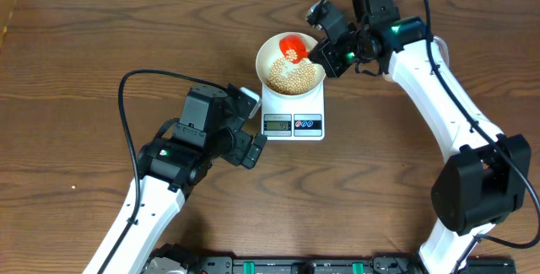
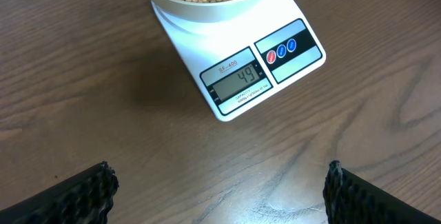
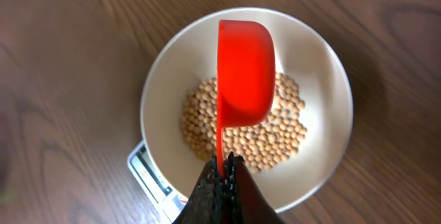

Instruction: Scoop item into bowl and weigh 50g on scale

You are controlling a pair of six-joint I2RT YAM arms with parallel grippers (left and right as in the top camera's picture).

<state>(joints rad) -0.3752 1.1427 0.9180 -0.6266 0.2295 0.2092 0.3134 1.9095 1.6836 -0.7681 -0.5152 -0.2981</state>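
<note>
Beans (image 3: 241, 124): small, round, tan-yellow, heaped in white bowl (image 3: 165, 79). Bowl sits on scale (image 2: 207, 45); display (image 2: 239, 80) reads 49. Right gripper (image 3: 222, 172) clenched on red scoop (image 3: 244, 72) handle, scoop above the beans. Left gripper (image 2: 219, 182) released, fingers wide, near scale front.

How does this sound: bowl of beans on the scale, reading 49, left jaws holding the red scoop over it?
Wrong arm: the right jaws, not the left, hold the red scoop over the bowl, as the right wrist view shows. The rest stands.
</note>
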